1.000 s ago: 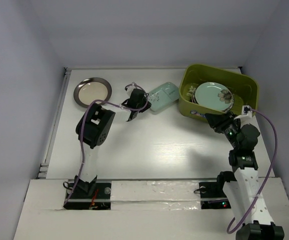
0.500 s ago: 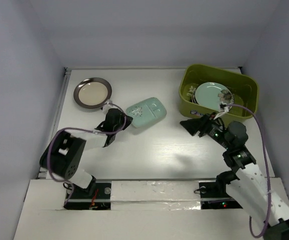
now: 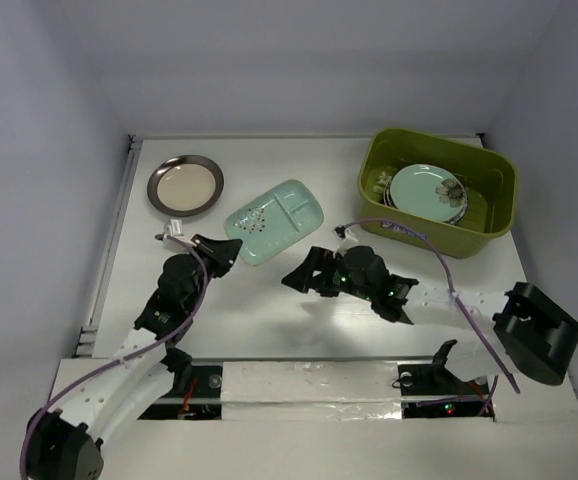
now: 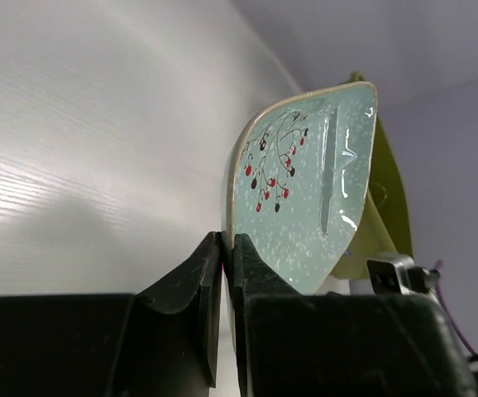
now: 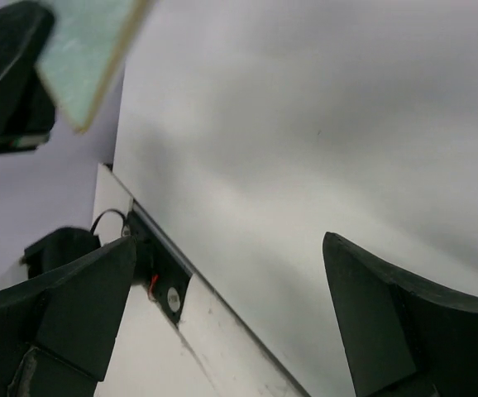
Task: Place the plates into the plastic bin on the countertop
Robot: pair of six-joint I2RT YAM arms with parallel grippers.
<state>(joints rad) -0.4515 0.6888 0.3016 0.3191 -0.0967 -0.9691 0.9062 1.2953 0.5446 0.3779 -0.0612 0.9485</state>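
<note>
My left gripper (image 3: 227, 248) is shut on the near-left rim of the mint rectangular divided plate (image 3: 275, 220), which it holds above the countertop (image 3: 269, 300). In the left wrist view the fingertips (image 4: 247, 248) pinch the rim of this plate (image 4: 305, 182), whose berry-branch pattern shows. My right gripper (image 3: 304, 272) stands open and empty just right of the plate, low over the countertop. The olive-green plastic bin (image 3: 489, 225) sits at the back right with a mint round plate (image 3: 421, 188) on top of others inside. A metal-rimmed cream plate (image 3: 185, 185) lies at the back left.
A metal rail (image 3: 109, 250) runs along the countertop's left edge. The arm bases sit at the near edge, where the right wrist view shows a mount with a red wire (image 5: 158, 285). Grey walls close in the back and sides.
My left arm drew the mint rectangular plate back toward the near left and lifted it. My right arm swung from the bin to the middle of the countertop, and its jaws opened wide.
</note>
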